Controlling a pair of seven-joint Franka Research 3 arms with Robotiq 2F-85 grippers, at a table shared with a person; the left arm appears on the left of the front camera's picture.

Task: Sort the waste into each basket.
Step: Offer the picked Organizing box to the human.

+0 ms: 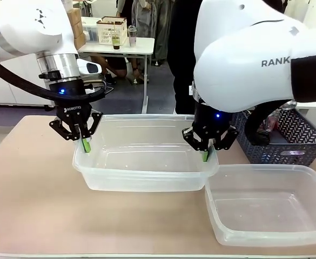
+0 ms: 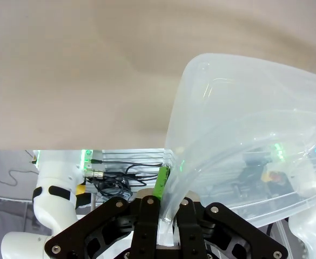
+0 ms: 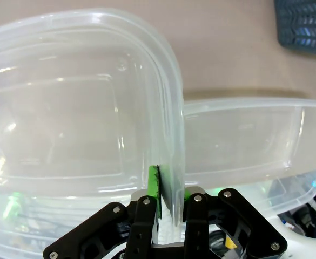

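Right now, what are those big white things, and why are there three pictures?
They are two robot arms. Each ends in a black gripper with two green-padded fingers, like a pinching hand. One picture looks across the table; the other two come from little cameras on the arms' wrists. The left gripper pinches one end wall of a big see-through tub, and the right gripper pinches the other end, so together they hold it. A second clear tub sits beside it, and a dark woven basket stands behind.
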